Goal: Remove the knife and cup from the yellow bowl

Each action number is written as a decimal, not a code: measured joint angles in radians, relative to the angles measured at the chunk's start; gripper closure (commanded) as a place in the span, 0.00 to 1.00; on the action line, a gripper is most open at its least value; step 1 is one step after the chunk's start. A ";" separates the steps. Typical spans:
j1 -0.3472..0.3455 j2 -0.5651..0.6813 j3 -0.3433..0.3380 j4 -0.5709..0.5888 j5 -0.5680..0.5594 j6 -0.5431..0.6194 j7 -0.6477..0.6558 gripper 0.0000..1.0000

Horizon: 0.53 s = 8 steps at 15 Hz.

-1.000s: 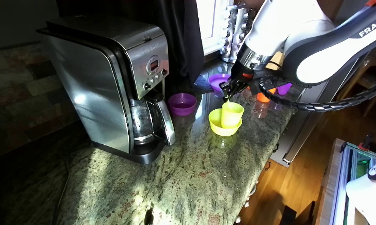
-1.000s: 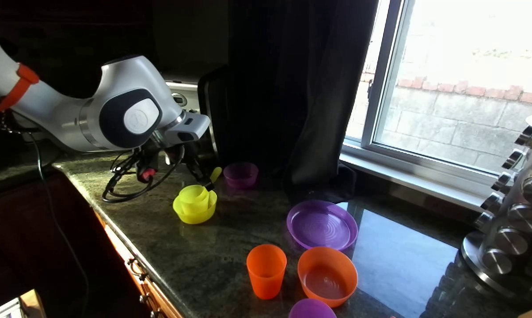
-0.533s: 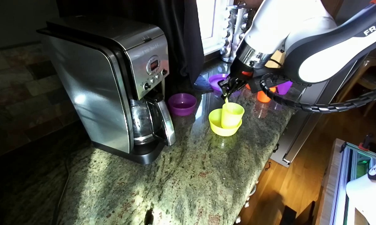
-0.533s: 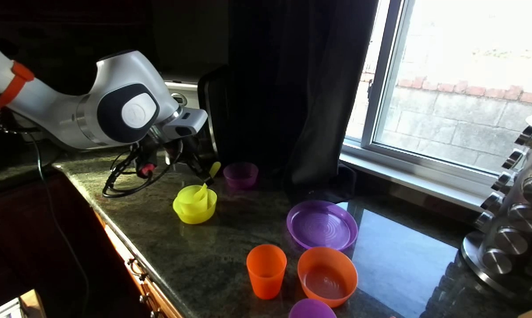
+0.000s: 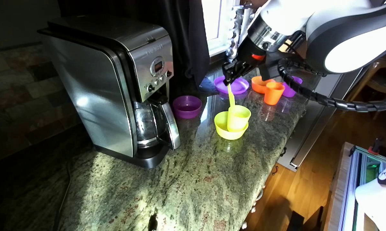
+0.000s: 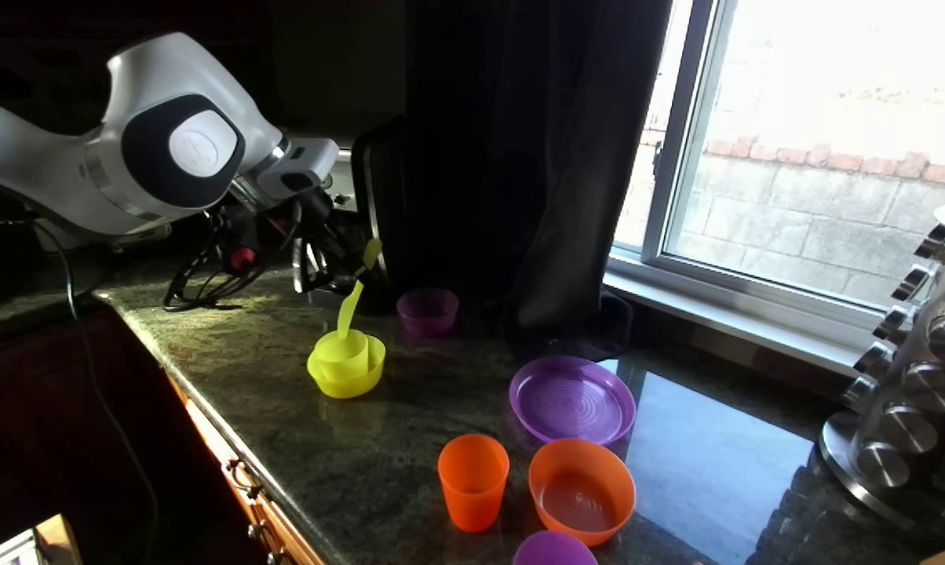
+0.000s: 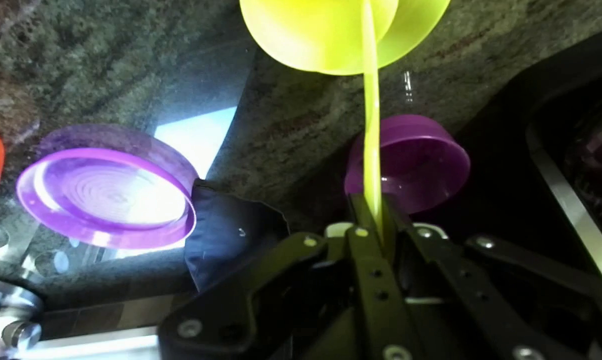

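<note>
Knife [image 7: 371,115] pinched in the jaws, long axis running steeply down to cup [image 5: 238,121]; whether tip clears rim, can't tell. Probably wants lifting along that axis.

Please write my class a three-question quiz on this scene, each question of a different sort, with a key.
1. True or false: the yellow cup sits in the yellow bowl.
2. Short answer: what is the gripper holding?
3. Multiple choice: which bowl is nearest the coffee maker? (a) orange (b) purple (c) yellow

Key: 1. True. 2. The yellow knife. 3. (b), the purple bowl.
</note>
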 measured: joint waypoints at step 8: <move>0.038 -0.103 -0.086 0.000 0.110 -0.118 -0.139 0.98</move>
